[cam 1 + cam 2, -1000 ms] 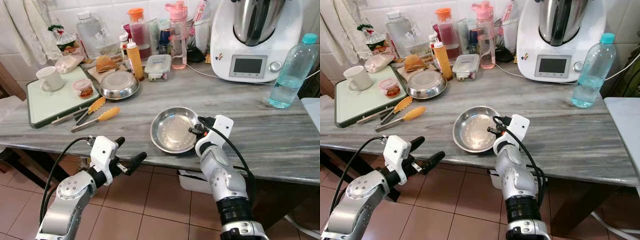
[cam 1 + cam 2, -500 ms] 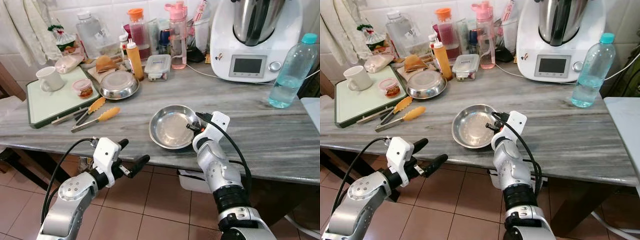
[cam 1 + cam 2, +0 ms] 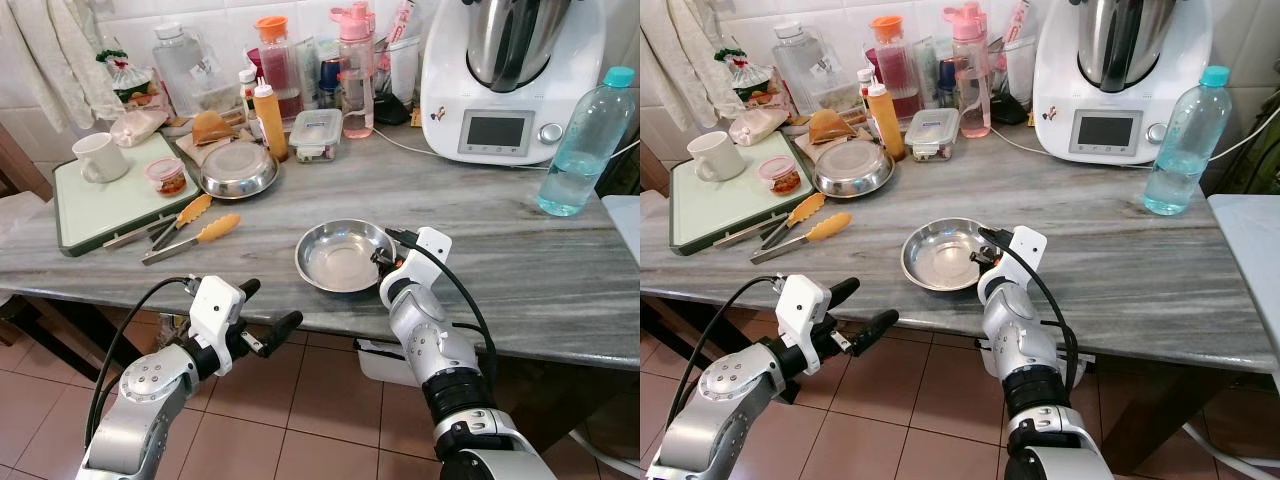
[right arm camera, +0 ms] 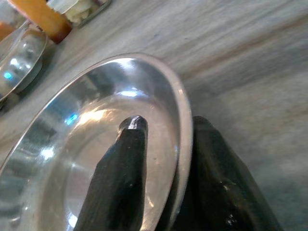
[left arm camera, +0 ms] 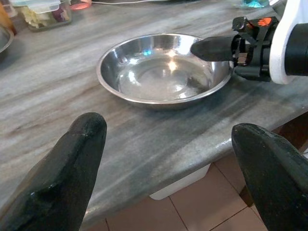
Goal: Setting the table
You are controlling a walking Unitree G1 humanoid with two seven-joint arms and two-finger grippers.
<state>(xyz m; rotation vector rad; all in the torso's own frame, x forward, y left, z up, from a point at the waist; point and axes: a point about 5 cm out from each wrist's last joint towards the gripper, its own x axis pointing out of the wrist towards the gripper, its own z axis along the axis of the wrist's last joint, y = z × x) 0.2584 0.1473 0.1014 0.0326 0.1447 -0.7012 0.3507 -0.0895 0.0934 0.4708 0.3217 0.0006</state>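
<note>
Near edge of counter, centre: steel bowl [image 3: 343, 256] sits on the grey marble counter [image 3: 500, 230], its base flat on the stone as far as the left wrist view shows.
Change over the last second: bowl lay tilted, nearer the edge and slightly further right; now it is level, further in and a little to the left.
Right gripper [image 3: 387, 248]: at the bowl's right rim, clamped on it, one finger [image 4: 122, 163] inside the wall, the other outside under the lip.
Left gripper [image 3: 262, 312]: hovers at the counter's near edge, left of the bowl, fingers spread wide apart, holding nothing.
Far left: green tray [image 3: 95, 205] with white mug [image 3: 99, 156]; orange-handled tongs [image 3: 190, 238] lie beside it; a second steel bowl [image 3: 238, 170] stands far left of centre.
Meaning for task: bowl looks placed; judgement is that release of the rim comes next.
Risk: finger dragging the rim on withdrawal could shift the bowl.
</note>
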